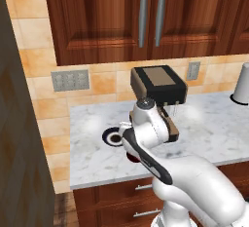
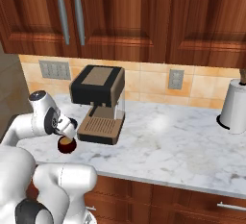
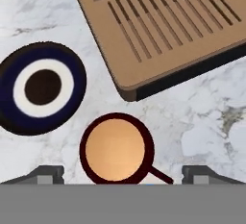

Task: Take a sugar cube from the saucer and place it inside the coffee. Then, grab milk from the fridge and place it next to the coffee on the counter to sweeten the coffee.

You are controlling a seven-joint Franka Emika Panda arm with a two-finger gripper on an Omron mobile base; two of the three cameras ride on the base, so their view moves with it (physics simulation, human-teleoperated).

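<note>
Coffee [image 3: 115, 149] centred beneath spread-open gripper [image 3: 122, 174], saucer [image 3: 42, 87] just beside, on counter [image 3: 202, 117]

Counter [image 1: 97, 158]: white marble, grey-veined, smooth with a soft sheen. Saucer [image 3: 42, 88]: glazed-looking, navy rim, white ring. Coffee [image 3: 116, 148] cup: dark red-brown, smooth. Coffee machine [image 2: 98, 103]: matt black casing, brown ribbed tray. Cabinets [image 2: 144, 16]: polished reddish wood, brushed metal handles. Backsplash [image 1: 104, 82]: tan tile.

On the counter [image 2: 182, 146] stand one cup [image 3: 116, 148], one saucer [image 3: 42, 88], one coffee machine [image 2: 98, 104] and one white paper towel roll on a holder. Two wall outlets [image 2: 55, 69] show.
</note>
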